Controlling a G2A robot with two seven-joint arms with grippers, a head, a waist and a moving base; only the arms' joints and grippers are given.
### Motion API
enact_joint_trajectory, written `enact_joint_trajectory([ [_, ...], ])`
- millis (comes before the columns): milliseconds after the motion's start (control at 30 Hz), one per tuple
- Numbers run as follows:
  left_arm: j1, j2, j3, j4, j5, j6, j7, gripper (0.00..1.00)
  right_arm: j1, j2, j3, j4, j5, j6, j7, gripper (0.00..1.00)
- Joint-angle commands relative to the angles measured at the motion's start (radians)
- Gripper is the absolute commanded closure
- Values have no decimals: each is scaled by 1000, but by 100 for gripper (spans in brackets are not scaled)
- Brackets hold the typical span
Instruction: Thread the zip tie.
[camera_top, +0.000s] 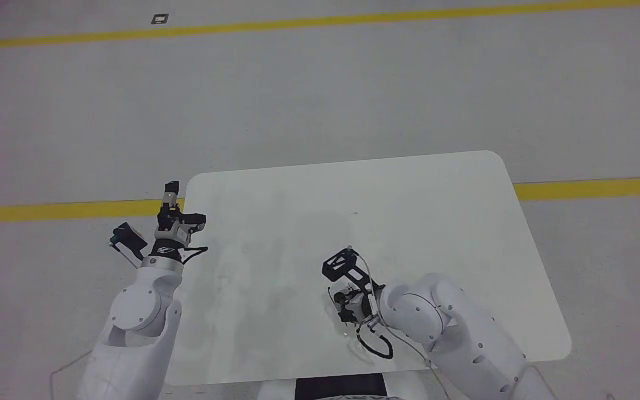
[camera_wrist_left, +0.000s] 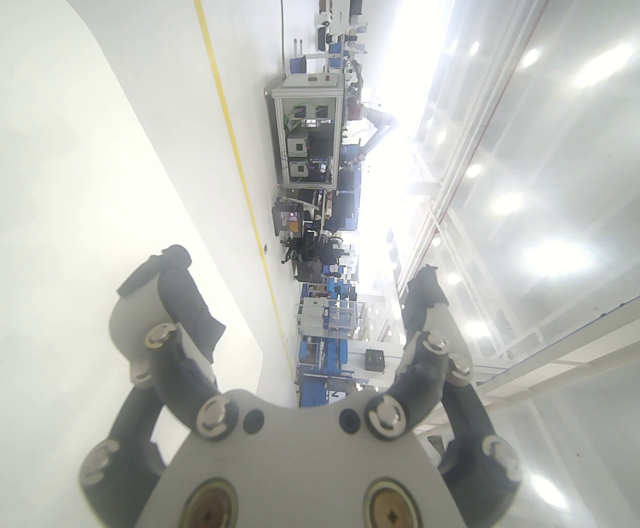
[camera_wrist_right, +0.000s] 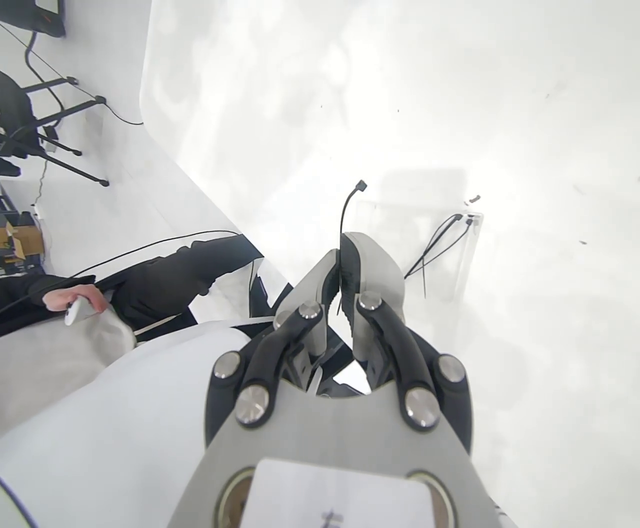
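My right gripper (camera_wrist_right: 342, 247) is shut on a black zip tie (camera_wrist_right: 347, 210). The strap runs up between the fingers, and its square head sticks out past the tips, above the white table (camera_top: 430, 200). In the top view the right gripper (camera_top: 347, 296) is over the table's near middle. My left gripper (camera_wrist_left: 295, 287) is open with nothing between its fingers. It hangs at the table's left edge, where the top view shows the left gripper (camera_top: 172, 208) pointing away from the robot.
A clear flat holder (camera_wrist_right: 467, 260) lies on the table just beyond the right gripper, with spare black zip ties (camera_wrist_right: 440, 241) on it. Black stand legs and cables (camera_wrist_right: 60, 150) are on the floor off the table's corner.
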Motion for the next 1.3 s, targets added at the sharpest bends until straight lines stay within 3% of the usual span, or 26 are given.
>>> enact_joint_trajectory([
  [0, 0, 0, 0, 0, 0, 0, 0, 0, -5, -1, 17, 17, 46, 0, -67, 100],
  [300, 0, 0, 0, 0, 0, 0, 0, 0, -50, -1, 125, 79, 349, -66, -305, 100],
  [500, 0, 0, 0, 0, 0, 0, 0, 0, -58, -3, 175, 140, 581, -144, -375, 100],
  [833, -2, 0, 5, 2, 2, 0, -9, 0, -59, -3, 171, 142, 572, -141, -393, 100],
  [1000, 9, 6, 6, 18, 44, -16, -152, 0, -71, -5, 180, 143, 608, -104, -496, 100],
  [1267, 28, 18, -4, 43, 67, -50, -384, 0, -102, -6, 213, 150, 732, -67, -573, 100],
])
